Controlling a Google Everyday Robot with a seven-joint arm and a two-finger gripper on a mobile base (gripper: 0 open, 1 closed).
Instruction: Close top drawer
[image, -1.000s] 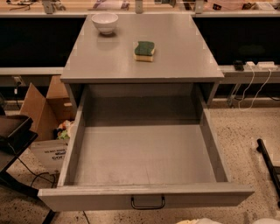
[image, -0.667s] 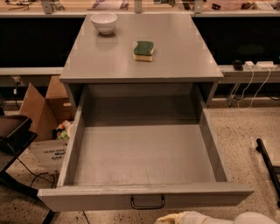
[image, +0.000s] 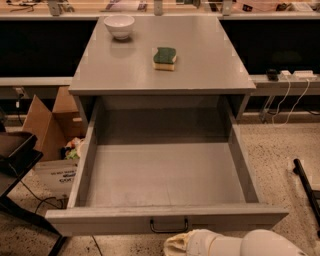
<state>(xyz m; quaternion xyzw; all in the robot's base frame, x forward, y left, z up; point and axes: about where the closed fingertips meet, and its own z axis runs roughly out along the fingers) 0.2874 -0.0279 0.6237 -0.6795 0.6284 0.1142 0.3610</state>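
Note:
The top drawer (image: 165, 175) is a deep plain grey box pulled far out of the grey cabinet, empty inside. Its flat front (image: 100, 220) runs along the bottom of the view with a small dark wire handle (image: 169, 226) at centre. My gripper (image: 181, 244) comes in from the bottom edge on a white arm (image: 265, 244); its pale tip sits just below and slightly right of the handle, close to the drawer front.
On the cabinet top (image: 210, 60) stand a white bowl (image: 119, 26) at the back left and a green-and-yellow sponge (image: 165, 58) near the middle. Cardboard boxes (image: 47, 130) sit on the floor to the left, a black stand (image: 15, 160) beside them. Cables and a power strip (image: 292, 75) lie right.
My arm has come up from the bottom edge and moved left, bringing the gripper tip close under the drawer handle. The drawer has moved slightly inward.

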